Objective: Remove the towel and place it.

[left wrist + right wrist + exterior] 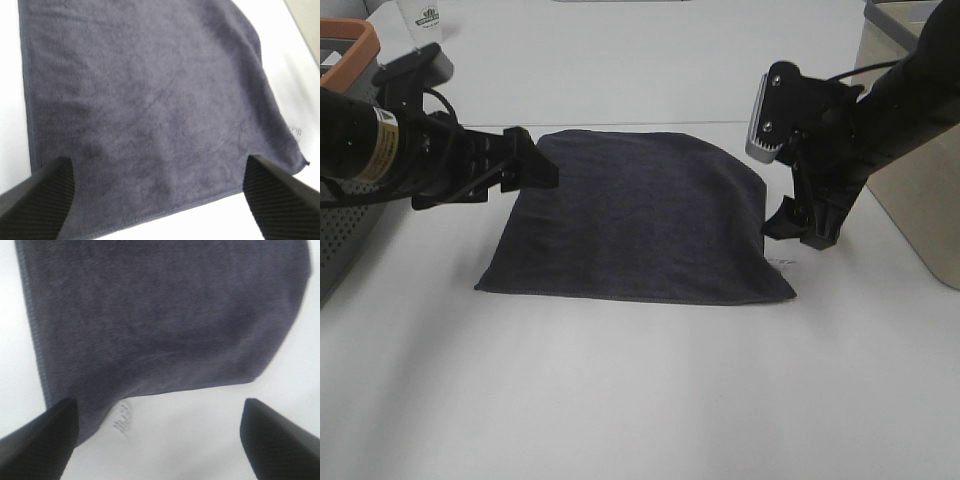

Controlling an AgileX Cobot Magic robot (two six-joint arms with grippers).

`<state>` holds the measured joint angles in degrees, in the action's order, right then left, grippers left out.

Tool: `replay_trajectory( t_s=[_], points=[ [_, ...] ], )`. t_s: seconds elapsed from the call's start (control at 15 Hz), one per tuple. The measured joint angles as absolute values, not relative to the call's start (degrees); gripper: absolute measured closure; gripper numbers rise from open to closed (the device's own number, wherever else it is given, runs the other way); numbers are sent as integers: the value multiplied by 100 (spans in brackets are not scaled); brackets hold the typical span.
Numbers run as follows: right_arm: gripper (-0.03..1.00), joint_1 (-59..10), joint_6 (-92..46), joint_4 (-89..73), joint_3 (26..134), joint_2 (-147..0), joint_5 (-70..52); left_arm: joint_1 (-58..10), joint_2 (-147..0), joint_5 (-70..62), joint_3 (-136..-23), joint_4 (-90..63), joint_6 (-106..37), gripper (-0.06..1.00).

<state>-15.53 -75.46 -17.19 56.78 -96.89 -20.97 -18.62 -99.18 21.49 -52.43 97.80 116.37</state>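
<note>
1. Towel [635, 215] lies flat mid-scene on the white bench [620, 400], with its white tag [121, 421] at the near right corner.
2. Right tool [802, 228]: at towel's right edge, spread wide, empty.
3. Left tool [532, 168]: at towel's far left corner, spread wide, empty.

I see the towel [635, 215], dark charcoal-grey, lying flat and spread on the white bench [640, 390]. Its small white tag [782, 263] peeks out at the near right corner.
</note>
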Motion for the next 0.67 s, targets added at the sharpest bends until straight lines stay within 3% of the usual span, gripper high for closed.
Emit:
replay_trajectory(
  t_s=[0.13,0.47,0.67],
  points=[
    [12,-1553,-7380,-1719,5678,-9339,-1490,-1862,-9563,1725,-5346,9918,11648,9],
    [12,-1553,-5374,-2040,5678,-8909,590,-1862,-9488,808,-6595,9964,10926,10],
    [12,-1553,-4813,-3289,5678,-8829,1604,-1862,-9488,-1203,-7385,9998,9391,14]
  ],
)
